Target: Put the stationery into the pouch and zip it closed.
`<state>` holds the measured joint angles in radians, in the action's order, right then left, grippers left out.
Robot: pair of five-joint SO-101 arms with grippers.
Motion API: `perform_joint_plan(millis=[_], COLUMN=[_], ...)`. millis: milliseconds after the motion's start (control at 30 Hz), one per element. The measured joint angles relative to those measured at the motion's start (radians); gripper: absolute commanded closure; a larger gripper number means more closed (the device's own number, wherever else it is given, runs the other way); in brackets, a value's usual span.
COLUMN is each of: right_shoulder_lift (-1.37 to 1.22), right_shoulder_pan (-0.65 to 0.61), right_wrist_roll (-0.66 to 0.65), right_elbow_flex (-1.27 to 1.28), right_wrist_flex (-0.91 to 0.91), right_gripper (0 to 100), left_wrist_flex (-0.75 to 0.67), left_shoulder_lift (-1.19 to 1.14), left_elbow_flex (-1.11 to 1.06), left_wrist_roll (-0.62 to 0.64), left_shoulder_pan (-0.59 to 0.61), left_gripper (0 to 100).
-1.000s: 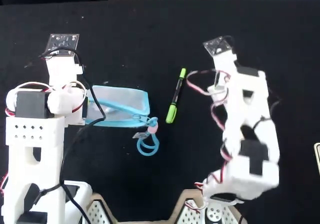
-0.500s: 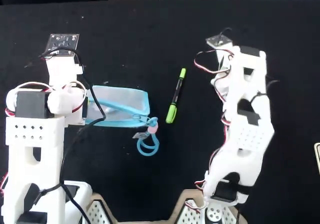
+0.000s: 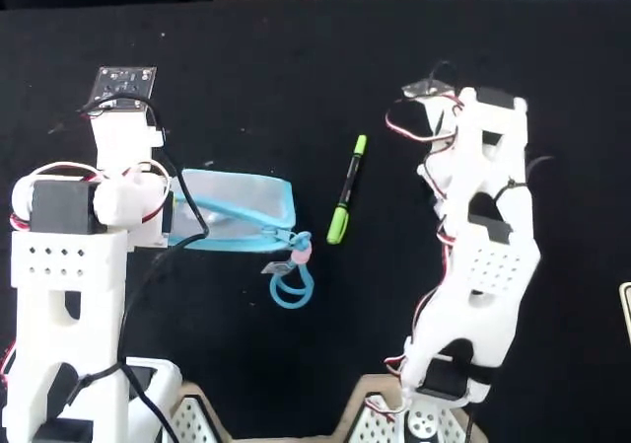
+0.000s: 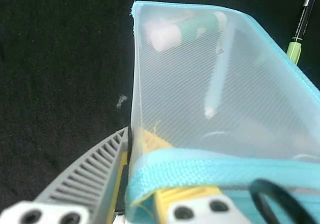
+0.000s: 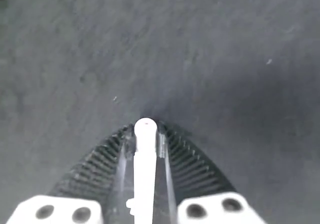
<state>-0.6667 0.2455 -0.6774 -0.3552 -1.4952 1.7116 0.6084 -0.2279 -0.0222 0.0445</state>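
High view, arms parked either side of the black table [image 3: 246, 58].

Left arm at 9 o'clock. Left gripper [image 4: 136, 134] is clenched on the pouch [image 3: 237, 206] wall at its 9 o'clock end. In the left wrist view, one jaw looks to sit outside the mesh and the yellow one inside.

Right arm at 3 o'clock. Right gripper [image 5: 146, 129] hangs over bare table, jaws clamped on a slim white stick [image 5: 145, 174].

Pouch lies flat, left of centre. Through the mesh I see a stubby white tube [image 4: 165, 34] and a pale pen [image 4: 217, 84] already inside. Zip reads as open along the 6 o'clock edge.

Marker [image 3: 345, 191], green-capped, lies on the table at 3 o'clock of the pouch, near it but apart, between pouch and right arm.

Zip ring [image 3: 291, 287] trails at 5 o'clock of the pouch.

Step, my reading: loading is part done, with stick in hand and marker not yet picked.

Next: swing the right arm toward 9 o'clock and bring the stick end-on to the mouth. The left grip needs to hold the wall up so the opening stays wide. Release only once the tip is past the zip teeth. Marker follows, then the zip.
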Motion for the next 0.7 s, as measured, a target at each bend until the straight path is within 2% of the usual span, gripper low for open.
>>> perform_joint_plan(millis=[167,400,567,700], right_shoulder_lift=[0.232,0.729,1.148,1.496], right_shoulder_pan=[-0.002,-0.021,-0.144,-0.284], right_wrist_roll=[-0.006,-0.011,-0.011,0.066], right_elbow_flex=[0.104,0.377,0.611,0.760], right_wrist_flex=[-0.063,-0.074,-0.063,-0.002], right_gripper=[98.8,98.8,98.8,98.8], left_wrist_flex=[0.000,0.000,0.000,0.000], left_shoulder_lift=[0.000,0.000,0.000,0.000], left_elbow_flex=[0.000,0.000,0.000,0.000], left_wrist_roll=[0.000,0.000,0.000,0.000], left_shoulder_pan=[0.000,0.000,0.000,0.000], left_gripper=[97,97,97,97])
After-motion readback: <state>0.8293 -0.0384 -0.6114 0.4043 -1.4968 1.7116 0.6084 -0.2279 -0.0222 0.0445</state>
